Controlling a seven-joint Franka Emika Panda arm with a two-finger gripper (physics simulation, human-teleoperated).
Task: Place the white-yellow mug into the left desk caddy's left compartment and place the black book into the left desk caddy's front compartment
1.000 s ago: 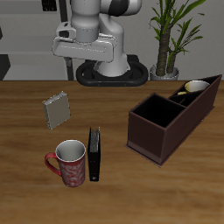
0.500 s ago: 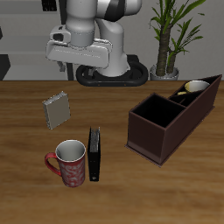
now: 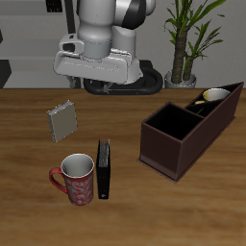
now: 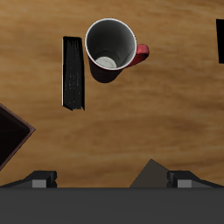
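Your pincer (image 3: 96,65) hung high above the bench (image 3: 29,144), upper middle of the frame; whether it was released or clenched could not be told. The white-yellow mug (image 3: 213,96) already sat in the caddy's (image 3: 187,130) far end section. The black book (image 3: 103,169) stood on edge at lower centre, just beside a red mug (image 3: 75,179). Descending carelessly, you could have knocked that mug or toppled the book.

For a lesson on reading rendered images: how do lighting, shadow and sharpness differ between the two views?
Exterior view: even, soft light; the black book and left desk caddy cast only faint shadows, nothing blurred. Wrist view: equally sharp; the red mug throws no visible shadow on the wood, and the tool's dark body crops one edge.
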